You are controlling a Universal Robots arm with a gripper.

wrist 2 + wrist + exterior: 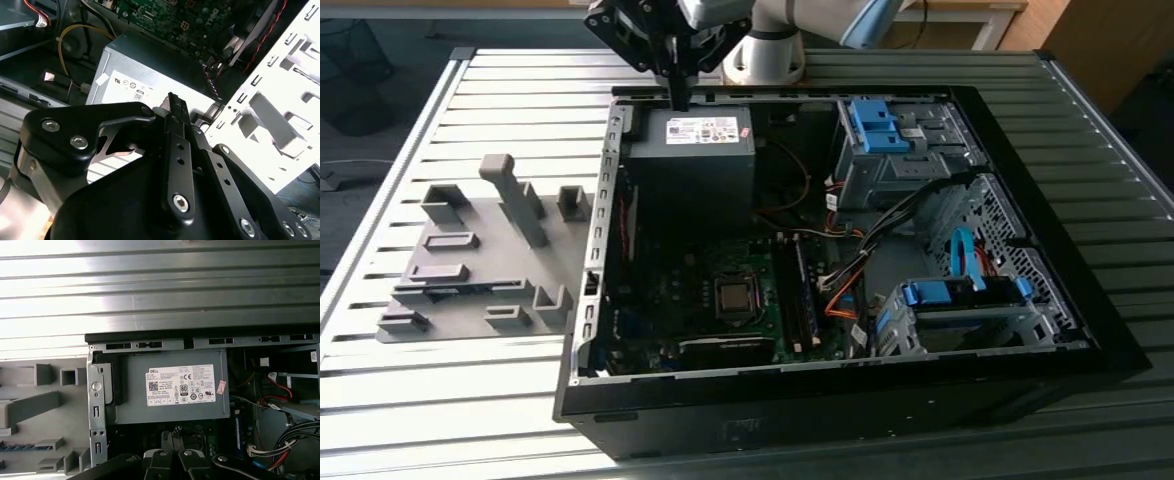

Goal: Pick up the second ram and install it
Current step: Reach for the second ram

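Note:
My gripper [679, 100] hangs over the far edge of the open computer case, just above the grey power supply [698, 150]. Its black fingers meet at the tip in the second wrist view [172, 100] and in the first wrist view [175, 432]; it is shut with nothing held. A dark-green ram stick [802, 300] stands upright in the motherboard slots, well in front of the gripper. The first wrist view shows its blue-stickered end [237, 432] beside the power supply. I cannot tell whether this stick is the second ram.
A grey fixture plate [467, 265] with upright blocks lies on the slatted table at the exterior view's left of the case. Drive cages with blue clips [961, 295] and loose cables [847, 275] fill the case's other side. The arm's base [767, 55] stands behind the case.

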